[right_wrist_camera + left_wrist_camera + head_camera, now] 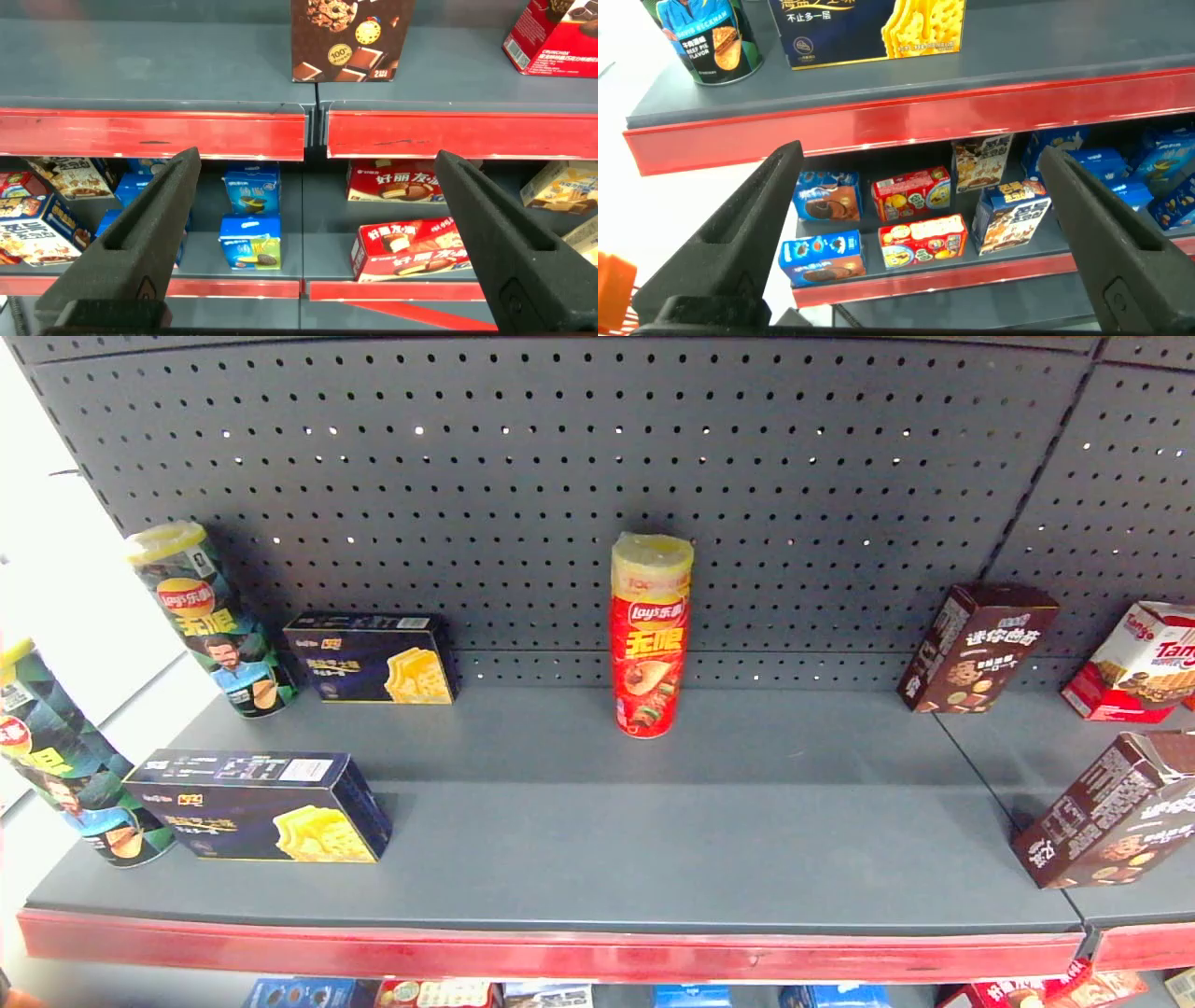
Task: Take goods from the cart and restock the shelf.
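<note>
A red chip can [650, 635] stands upright at the back middle of the grey shelf [653, 840]. Two green chip cans [213, 616] [65, 761] and two dark blue cracker boxes [373, 658] [266, 805] stand at the left. Brown cookie boxes [976, 647] [1111, 812] lean at the right. My left gripper [920, 233] is open and empty, low before the shelf's red front edge [906, 117]. My right gripper [313, 233] is open too, holding nothing, facing the red edge [154, 133] below a brown box [350, 39].
A red and white box [1144, 663] sits at the far right. The lower shelf holds several small snack boxes [915, 219] and red pie boxes [402, 247]. The pegboard back wall [560, 476] rises behind the goods. Bare shelf lies around the red can.
</note>
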Available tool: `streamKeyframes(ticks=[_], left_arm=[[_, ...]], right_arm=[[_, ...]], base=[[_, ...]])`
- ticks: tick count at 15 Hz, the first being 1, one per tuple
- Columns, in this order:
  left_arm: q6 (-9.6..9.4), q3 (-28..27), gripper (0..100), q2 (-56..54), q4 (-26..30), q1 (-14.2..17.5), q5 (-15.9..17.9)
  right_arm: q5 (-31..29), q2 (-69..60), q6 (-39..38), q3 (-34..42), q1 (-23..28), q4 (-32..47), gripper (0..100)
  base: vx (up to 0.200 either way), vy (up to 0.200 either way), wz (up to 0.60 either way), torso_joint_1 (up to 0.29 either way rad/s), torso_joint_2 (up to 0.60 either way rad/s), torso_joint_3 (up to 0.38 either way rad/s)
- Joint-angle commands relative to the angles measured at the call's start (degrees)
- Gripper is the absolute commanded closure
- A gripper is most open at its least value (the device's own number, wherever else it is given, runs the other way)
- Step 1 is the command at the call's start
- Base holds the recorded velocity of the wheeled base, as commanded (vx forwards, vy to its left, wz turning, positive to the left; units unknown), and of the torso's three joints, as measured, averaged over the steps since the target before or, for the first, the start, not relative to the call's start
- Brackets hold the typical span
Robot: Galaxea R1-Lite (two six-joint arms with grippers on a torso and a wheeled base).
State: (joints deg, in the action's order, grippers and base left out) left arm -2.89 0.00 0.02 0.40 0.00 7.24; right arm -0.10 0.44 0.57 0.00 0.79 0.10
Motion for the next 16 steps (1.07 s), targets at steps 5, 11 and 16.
streamKeyframes(ticks=[5, 11, 16], left_arm=[[-0.01, 0.0, 0, -0.02, -0.05, 0.0, -0.03], [-0.01, 0.0, 0, -0.02, 0.04, 0.0, -0.03], [-0.01, 0.0, 0, -0.02, -0.05, 0.0, 0.05]], right_arm=[[0.01, 0.0, 0.04, 0.0, 0.0, -0.01, 0], [-0.08, 0.0, 0.31, 0.0, 0.0, -0.01, 0], [-0.08, 0.09, 0.22, 0.0, 0.0, -0.01, 0]], base=[[0.0, 0.0, 0.0, 0.0, 0.0, 0.0], [0.0, 0.0, 0.3, 0.0, 0.0, 0.003], [0.0, 0.0, 0.6, 0.007, 0.0, 0.001]])
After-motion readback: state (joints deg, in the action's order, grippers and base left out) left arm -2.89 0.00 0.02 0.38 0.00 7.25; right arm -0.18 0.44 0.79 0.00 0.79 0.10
